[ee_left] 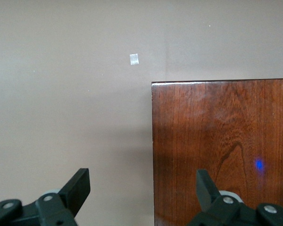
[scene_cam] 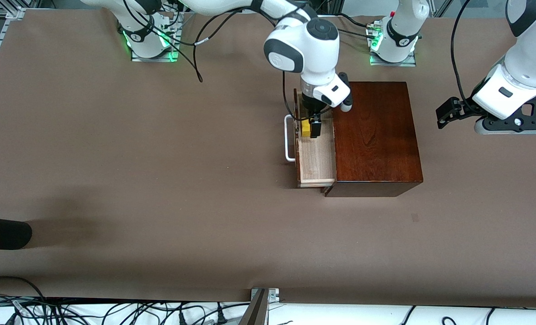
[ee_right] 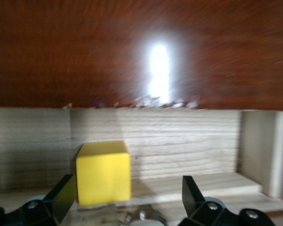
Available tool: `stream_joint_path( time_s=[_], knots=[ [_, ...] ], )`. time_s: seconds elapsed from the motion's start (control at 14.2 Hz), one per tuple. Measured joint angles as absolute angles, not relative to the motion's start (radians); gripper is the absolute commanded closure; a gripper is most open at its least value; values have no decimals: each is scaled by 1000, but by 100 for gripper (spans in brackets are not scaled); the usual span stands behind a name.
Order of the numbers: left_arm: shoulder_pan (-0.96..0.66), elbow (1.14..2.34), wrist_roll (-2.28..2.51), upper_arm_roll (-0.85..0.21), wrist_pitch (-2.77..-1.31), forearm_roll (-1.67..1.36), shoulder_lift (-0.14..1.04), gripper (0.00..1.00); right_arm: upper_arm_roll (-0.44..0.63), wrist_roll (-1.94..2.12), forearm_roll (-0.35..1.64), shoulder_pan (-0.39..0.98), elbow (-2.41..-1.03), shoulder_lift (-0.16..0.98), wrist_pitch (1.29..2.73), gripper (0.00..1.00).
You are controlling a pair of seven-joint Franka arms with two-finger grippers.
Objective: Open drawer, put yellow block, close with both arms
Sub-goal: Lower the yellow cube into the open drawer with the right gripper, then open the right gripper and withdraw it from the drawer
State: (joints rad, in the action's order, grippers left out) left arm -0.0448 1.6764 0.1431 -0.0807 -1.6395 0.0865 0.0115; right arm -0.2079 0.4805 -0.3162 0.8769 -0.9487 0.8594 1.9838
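The drawer [scene_cam: 315, 158] stands pulled out of the mahogany box [scene_cam: 376, 135], just right of centre in the front view, with its white handle [scene_cam: 289, 137] at the picture-left end of the tray. The yellow block [scene_cam: 305, 127] sits on the tray floor just above the middle of the opening.

Right gripper [scene_cam: 311, 128] is down inside the drawer. In the right wrist view its fingers [ee_right: 63, 193] stand wide apart. The block lies between them, close against one finger, with a clear gap to the other. It rests on the pale wood; nothing is gripped. Judgement: the block is delivered and released.

Left gripper [scene_cam: 448, 113] hangs at the right edge of the front view, over bare table [scene_cam: 159, 180] at the left arm's end, off the box's closed side. Its fingers [ee_left: 78, 186] are spread wide and hold nothing. It waits.

Relation that matters next: the drawer slides along the picture's horizontal, so closing means pushing the handle face toward picture-right, into the box. The right gripper is directly over the tray and must lift straight up first. It is much the nearer to the handle. The left gripper is at the box's other end, not yet placed to brace it against the push.

Risk: a finger catches the block on the way up.
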Motion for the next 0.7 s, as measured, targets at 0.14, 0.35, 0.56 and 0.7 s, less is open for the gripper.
stream_joint_path(
  time_s=[0.14, 0.35, 0.56, 0.7],
  knots=[
    [-45, 1676, 143, -81, -1639, 80, 12, 0, -207, 479, -281, 853, -904, 819, 1949, 0],
    [-45, 1676, 143, -82, -1639, 33, 12, 0, -203, 449, -244, 776, -883, 709, 1890, 0],
    [-52, 1676, 87, -86, -1617, -33, 15, 0, -193, 428, -191, 638, -880, 606, 1811, 0],
    [-78, 1677, -42, -90, -1605, -65, 35, 0, -189, 429, -177, 515, -880, 549, 1796, 0]
  ],
)
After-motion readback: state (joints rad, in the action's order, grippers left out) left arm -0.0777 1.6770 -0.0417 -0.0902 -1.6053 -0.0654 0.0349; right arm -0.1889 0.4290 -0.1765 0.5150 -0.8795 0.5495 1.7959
